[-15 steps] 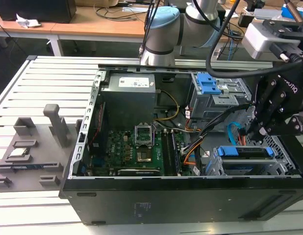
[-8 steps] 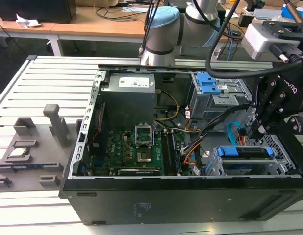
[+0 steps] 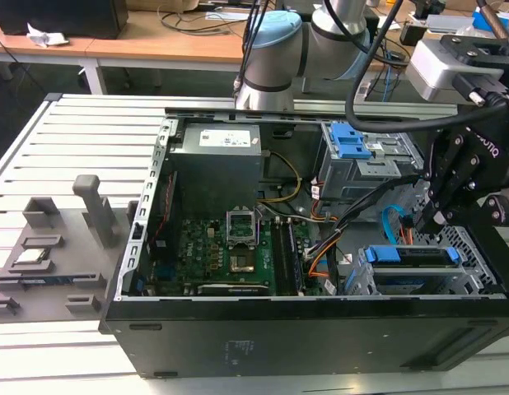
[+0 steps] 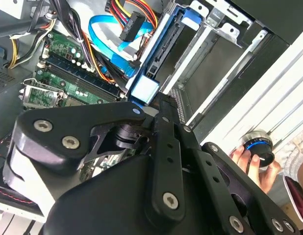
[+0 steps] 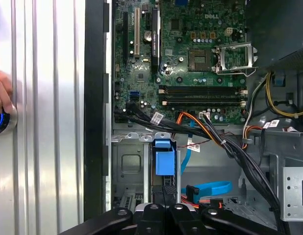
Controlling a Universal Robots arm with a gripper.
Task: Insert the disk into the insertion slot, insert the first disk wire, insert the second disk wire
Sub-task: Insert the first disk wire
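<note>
The disk [image 3: 413, 256], framed by its blue caddy [image 5: 164, 160], stands on edge inside the insertion slot [image 3: 478, 244], a low perforated silver cage at the case's front corner. My gripper [image 3: 436, 219] hangs just above the disk's outer half, fingers [image 4: 160, 108] pressed together with nothing between them. I cannot tell whether they touch the caddy [image 4: 167, 46]. The first disk wire [image 4: 133, 22], a strand bundle ending in a black plug, lies loose beside the disk. The second disk wire [image 4: 106, 28], a flat blue cable [image 5: 213, 188], loops next to it [image 3: 392, 224].
A taller grey cage with blue tabs [image 3: 353, 146] stands behind the slot. The motherboard [image 3: 230, 255] and thick black cable bundles [image 5: 230, 147] lie close by. A hand [image 4: 252, 159] rests on a round knob outside the case. A grey fixture block [image 3: 53, 247] sits at the exterior view's left.
</note>
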